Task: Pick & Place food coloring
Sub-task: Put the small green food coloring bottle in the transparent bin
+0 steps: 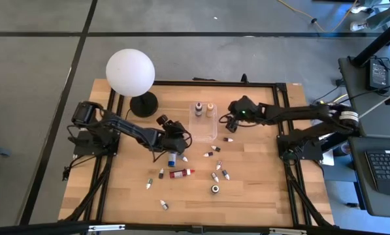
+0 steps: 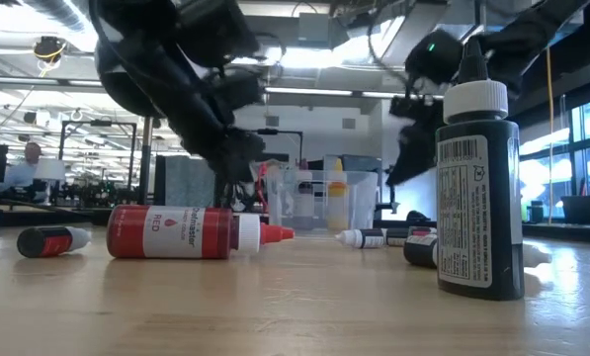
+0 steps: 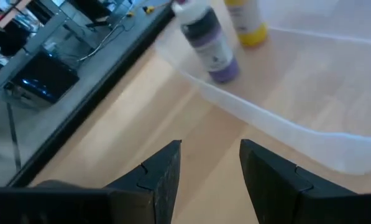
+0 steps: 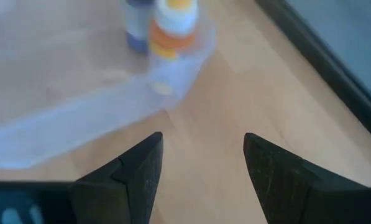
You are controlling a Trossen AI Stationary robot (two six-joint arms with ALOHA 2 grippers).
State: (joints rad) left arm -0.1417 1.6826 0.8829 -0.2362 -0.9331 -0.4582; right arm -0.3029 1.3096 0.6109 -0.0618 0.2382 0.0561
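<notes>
Worktop [image 1: 123,196] carries a clear box [image 1: 204,134] near its middle-rear, w/ a purple bottle [image 1: 198,109] and a yellow bottle [image 1: 210,108] standing upright in the box's far end. Rest of the food coloring lies loose in front of the box: red bottle [image 1: 181,173] on its side, blue bottle [image 1: 173,158] just beside the left end effector [image 1: 175,132], small ones scattered toward the front edge, one dark bottle [image 1: 215,189] upright. Left end effector sits at the box's left edge, fingers [image 3: 166,180] parted, holding nothing. Right end effector [image 1: 230,123] sits just off the box's right edge, fingers [image 4: 141,168] wide apart, also holding nothing. White globe lamp [image 1: 130,71] stands at rear left. Front-right and right parts of the worktop show bare wood, well apart from the bottles.
</notes>
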